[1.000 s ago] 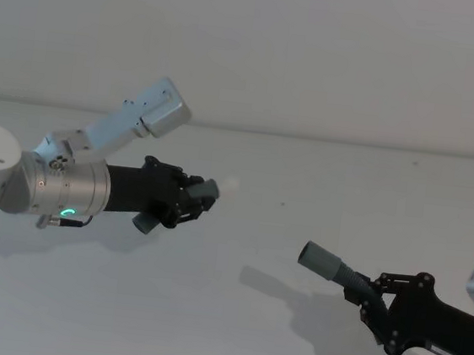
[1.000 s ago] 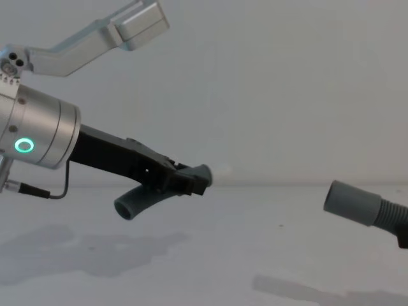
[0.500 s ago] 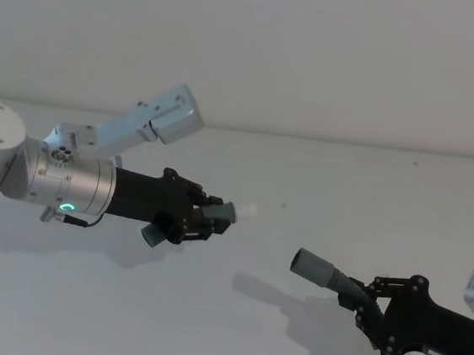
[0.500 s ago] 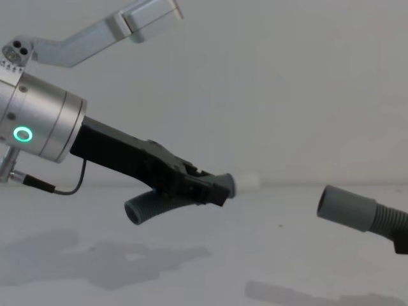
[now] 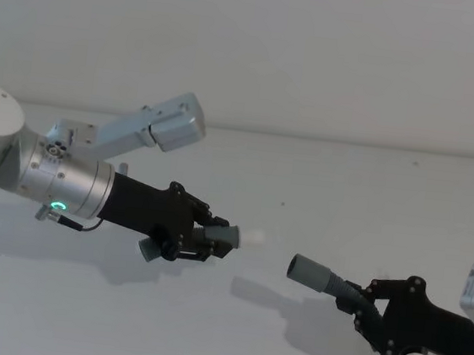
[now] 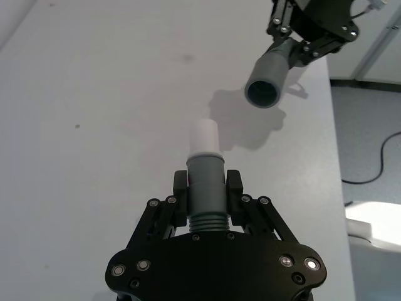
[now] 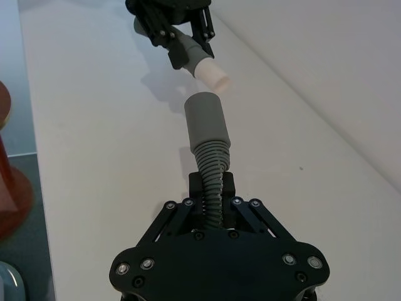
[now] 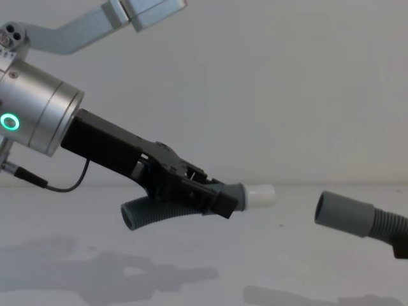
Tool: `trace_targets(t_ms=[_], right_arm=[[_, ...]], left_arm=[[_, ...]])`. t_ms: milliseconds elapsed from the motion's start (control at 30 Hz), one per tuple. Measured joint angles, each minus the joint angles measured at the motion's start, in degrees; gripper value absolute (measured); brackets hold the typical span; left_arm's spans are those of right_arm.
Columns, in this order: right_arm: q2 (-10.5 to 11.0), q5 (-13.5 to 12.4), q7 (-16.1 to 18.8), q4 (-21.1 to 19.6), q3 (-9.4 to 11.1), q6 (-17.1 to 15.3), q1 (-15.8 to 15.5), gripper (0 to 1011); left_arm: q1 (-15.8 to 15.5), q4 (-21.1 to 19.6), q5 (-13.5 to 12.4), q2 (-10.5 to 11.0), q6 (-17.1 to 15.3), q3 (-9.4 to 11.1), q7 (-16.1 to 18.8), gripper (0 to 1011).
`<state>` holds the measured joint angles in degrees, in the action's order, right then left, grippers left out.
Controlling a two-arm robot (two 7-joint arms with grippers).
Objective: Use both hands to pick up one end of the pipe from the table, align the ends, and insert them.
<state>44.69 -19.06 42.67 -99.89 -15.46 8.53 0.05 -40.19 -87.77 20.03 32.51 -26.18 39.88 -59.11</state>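
My left gripper point(image 5: 208, 238) is shut on one pipe piece, whose white plug tip point(image 5: 253, 237) sticks out past the fingers and whose ribbed tail point(image 8: 145, 213) hangs below. My right gripper point(image 5: 361, 306) is shut on the ribbed middle of the other piece, with its grey socket cuff point(image 5: 308, 272) pointing left. Both pieces hang above the white table point(image 5: 346, 189). A short gap separates the plug tip point(image 8: 261, 194) from the socket cuff point(image 8: 342, 213). In the left wrist view the open socket mouth point(image 6: 263, 93) lies ahead and a little to the side of the plug point(image 6: 203, 135).
A silver link of the left arm point(image 5: 171, 123) rises behind the left gripper. Past the table edge a red object point(image 7: 11, 188) stands on the floor, and a cable point(image 6: 382, 157) lies on the floor.
My left gripper has moved right and slightly down with its piece, bringing the plug tip closer to the socket. My right gripper has shifted a little left.
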Motion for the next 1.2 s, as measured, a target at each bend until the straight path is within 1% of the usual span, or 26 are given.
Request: trace_targets(t_ms=[367,633,1200], right_arm=[[0.93,1.10,0.82,0.49,-1.19,1.25,0.97,137],[1.26,1.95,0.78,0.66,-1.86,2.09,1.47,137],[1.58,3.00,-0.21,0.92,-3.03,3.05,2.24,137]], left_arm=[[-1.33,-0.42,0.45,1.18,-0.48,1.54,-2.72,345],[-2.05,-0.40,0.83,1.60,-0.76,2.52,-4.19,345],[-2.97,0.27,1.54,1.73,-0.80,4.11,-5.43,346]])
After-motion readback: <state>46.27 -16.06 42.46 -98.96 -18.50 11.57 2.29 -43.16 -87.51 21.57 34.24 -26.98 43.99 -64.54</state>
